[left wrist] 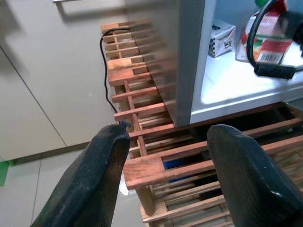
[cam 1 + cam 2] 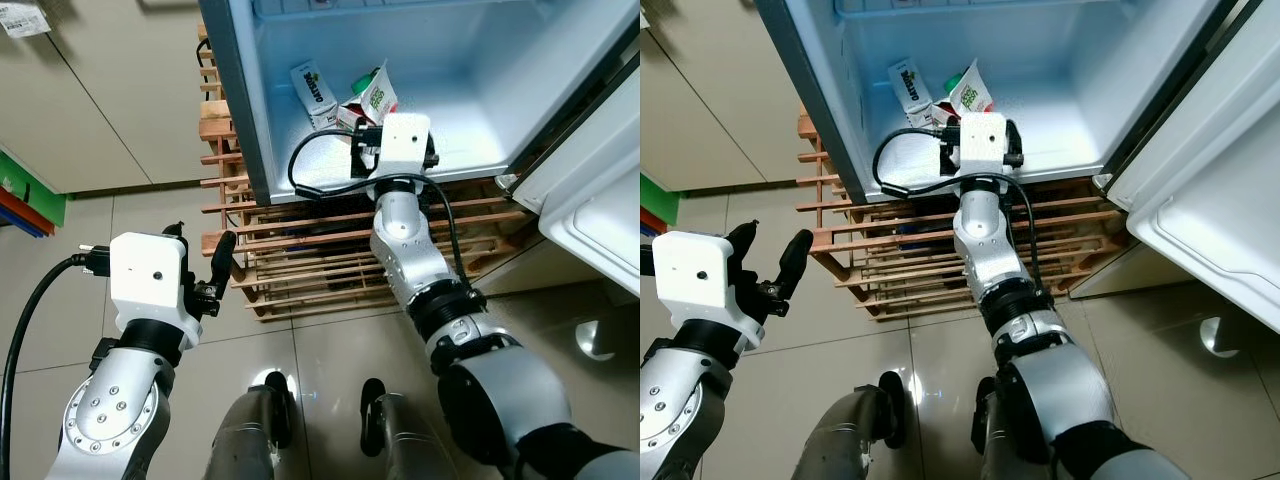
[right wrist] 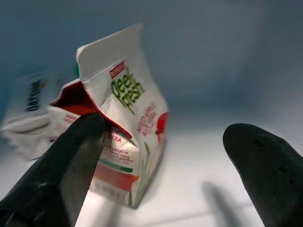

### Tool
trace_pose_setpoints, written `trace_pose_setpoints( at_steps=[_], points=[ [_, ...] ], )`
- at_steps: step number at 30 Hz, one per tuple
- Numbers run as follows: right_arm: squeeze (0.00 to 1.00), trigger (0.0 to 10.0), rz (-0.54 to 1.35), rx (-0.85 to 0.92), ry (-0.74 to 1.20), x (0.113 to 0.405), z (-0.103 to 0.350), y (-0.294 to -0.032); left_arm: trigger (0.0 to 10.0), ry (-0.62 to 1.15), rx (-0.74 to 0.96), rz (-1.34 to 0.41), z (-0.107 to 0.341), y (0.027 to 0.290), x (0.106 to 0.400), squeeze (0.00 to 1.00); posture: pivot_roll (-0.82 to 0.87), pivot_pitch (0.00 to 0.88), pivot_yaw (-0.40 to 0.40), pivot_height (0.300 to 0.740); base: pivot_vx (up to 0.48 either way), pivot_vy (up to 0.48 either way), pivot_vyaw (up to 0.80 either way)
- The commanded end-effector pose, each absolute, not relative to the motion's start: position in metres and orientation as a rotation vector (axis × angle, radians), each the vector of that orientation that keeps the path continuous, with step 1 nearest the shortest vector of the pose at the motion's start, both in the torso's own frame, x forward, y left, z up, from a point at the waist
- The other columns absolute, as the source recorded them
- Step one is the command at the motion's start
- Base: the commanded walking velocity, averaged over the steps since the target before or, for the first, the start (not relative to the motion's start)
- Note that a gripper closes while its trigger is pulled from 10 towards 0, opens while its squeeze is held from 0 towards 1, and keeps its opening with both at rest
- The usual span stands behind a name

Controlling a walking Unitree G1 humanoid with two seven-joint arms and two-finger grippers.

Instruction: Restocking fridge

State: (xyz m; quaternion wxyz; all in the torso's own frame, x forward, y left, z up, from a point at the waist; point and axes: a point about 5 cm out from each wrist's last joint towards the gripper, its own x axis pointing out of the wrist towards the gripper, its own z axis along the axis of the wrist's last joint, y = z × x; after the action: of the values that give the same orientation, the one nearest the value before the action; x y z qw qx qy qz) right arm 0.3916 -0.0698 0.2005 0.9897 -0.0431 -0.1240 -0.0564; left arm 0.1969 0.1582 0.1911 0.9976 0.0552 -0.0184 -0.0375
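We reach our right arm into the open fridge, which stands on a wooden slatted pallet. Our right gripper has its fingers spread apart, clamped on nothing, just before a white gable-top carton with green and red print. The carton stands tilted on the white fridge floor; one finger is just beside its side, though we cannot tell if they touch. A second small carton lies just beside it, toward our left. Our left gripper hovers outside the fridge over the pallet edge, fingers likewise apart and empty. The fridge door hangs open on our right.
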Motion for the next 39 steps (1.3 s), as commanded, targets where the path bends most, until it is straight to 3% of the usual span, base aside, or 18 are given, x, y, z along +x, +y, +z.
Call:
trace_pose_setpoints(
  at_steps=[1,2,4,9,19,25,27,31,33,34,37,39],
  points=[
    [0.0,10.0,-0.139,-0.137,-0.217,0.392,0.194,-0.073,10.0,-0.033,0.113,-0.067,0.19,0.158,0.194,0.0,0.17,0.345,-0.031,0.74,0.0,0.0,0.0],
    [0.0,10.0,-0.139,-0.137,-0.217,0.392,0.194,-0.073,10.0,-0.033,0.113,-0.067,0.19,0.158,0.194,0.0,0.17,0.345,-0.031,0.74,0.0,0.0,0.0],
    [0.0,10.0,-0.19,-0.357,-0.221,0.396,0.192,-0.083,10.0,-0.029,0.111,-0.061,0.189,0.158,0.193,0.0,0.17,0.347,-0.037,0.74,0.0,0.0,0.0],
    [0.0,10.0,-0.203,-0.509,-0.247,0.398,0.193,-0.086,10.0,-0.026,0.107,-0.058,0.188,0.158,0.193,0.0,0.17,0.348,-0.037,0.74,0.0,0.0,0.0],
    [0.0,10.0,-0.187,-0.652,-0.339,0.395,0.192,-0.087,10.0,-0.026,0.097,-0.055,0.187,0.156,0.194,0.0,0.16,0.345,-0.047,0.74,0.0,0.0,0.0],
    [0.0,10.0,-0.239,-0.395,-0.307,0.384,0.188,-0.106,10.0,-0.03,0.082,-0.079,0.184,0.154,0.198,0.0,0.13,0.308,-0.061,0.74,0.0,0.0,0.0],
    [0.0,10.0,-0.237,-0.277,-0.335,0.365,0.188,-0.11,10.0,-0.042,0.08,-0.096,0.179,0.152,0.211,0.0,0.09,0.242,-0.064,0.74,0.0,0.0,0.0],
    [0.0,10.0,-0.217,-0.197,-0.4,0.343,0.194,-0.112,10.0,-0.063,0.073,-0.11,0.177,0.148,0.226,0.0,0.05,0.178,-0.061,0.74,0.0,0.0,0.0],
    [0.0,10.0,-0.191,-0.142,-0.442,0.321,0.201,-0.12,10.0,-0.061,0.035,-0.11,0.17,0.146,0.246,0.0,0.0,0.082,-0.051,0.74,0.0,0.0,0.0],
    [0.0,10.0,-0.191,-0.142,-0.442,0.321,0.201,-0.12,10.0,-0.061,0.035,-0.11,0.17,0.146,0.246,0.0,0.0,0.082,-0.051,0.74,0.0,0.0,0.0],
    [0.0,10.0,-0.122,-0.121,-0.403,0.309,0.193,-0.127,10.0,0.004,-0.063,-0.072,0.156,0.15,0.267,0.0,-0.04,0.005,-0.026,0.74,0.0,0.0,0.0],
    [0.0,10.0,-0.052,-0.1,-0.307,0.303,0.173,-0.135,10.0,0.026,-0.095,-0.044,0.148,0.154,0.28,0.0,-0.06,0.0,0.003,0.74,0.0,0.0,0.0]
  ],
)
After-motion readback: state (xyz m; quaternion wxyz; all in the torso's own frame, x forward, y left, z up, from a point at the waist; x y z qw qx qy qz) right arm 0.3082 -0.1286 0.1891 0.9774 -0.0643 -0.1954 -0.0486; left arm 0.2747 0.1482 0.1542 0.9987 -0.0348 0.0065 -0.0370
